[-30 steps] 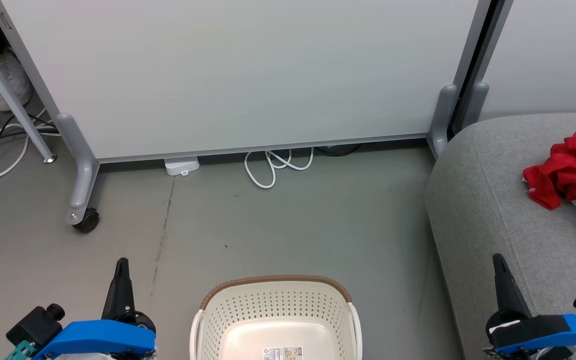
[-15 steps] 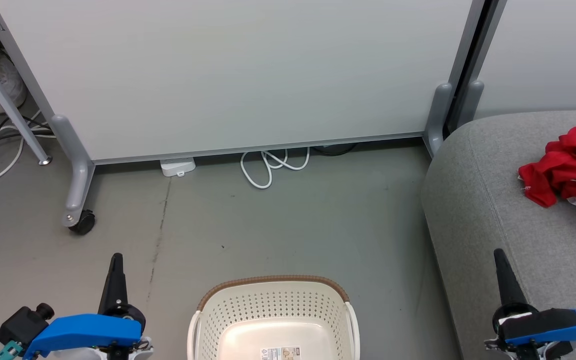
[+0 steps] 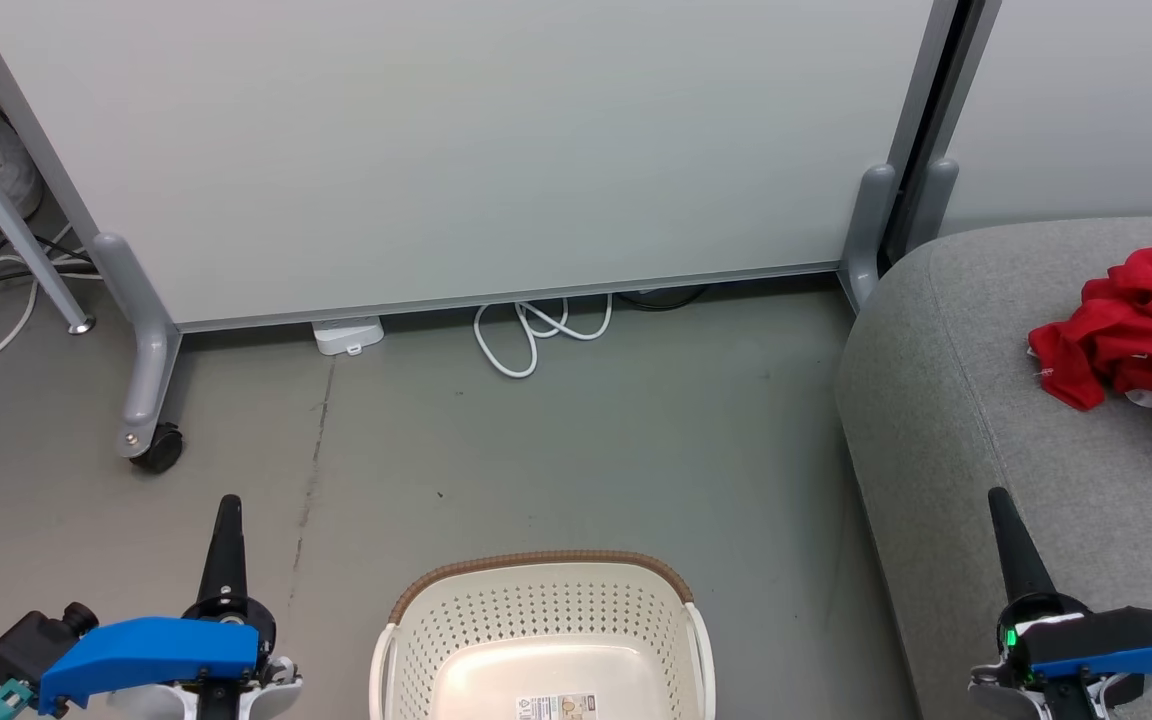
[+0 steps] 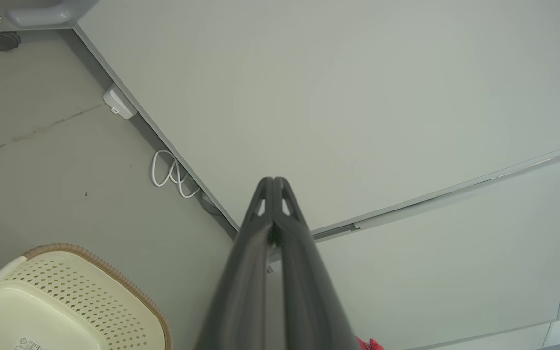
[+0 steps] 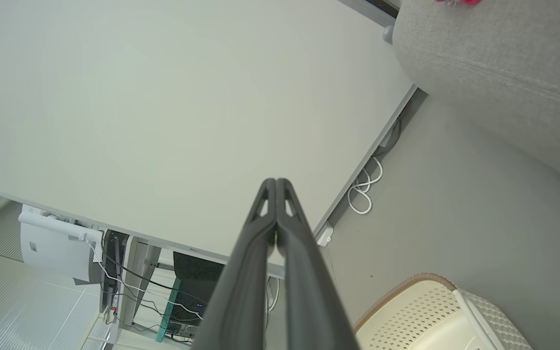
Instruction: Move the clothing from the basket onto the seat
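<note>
Just a sticker point(image 3: 558, 707) in basket point(image 3: 536, 612)

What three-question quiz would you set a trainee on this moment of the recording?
1. True or false: the basket has clothing in the part of it that shows.
2. Where does the red clothing lie? A) on a chair B) on the grey seat C) draped over the basket's rim
3. Fill in: the left end effector and the right end effector are both ____, with nothing held.

Key: 1. False: the bottom that shows is bare but for a sticker. 2. B. 3. shut.
</note>
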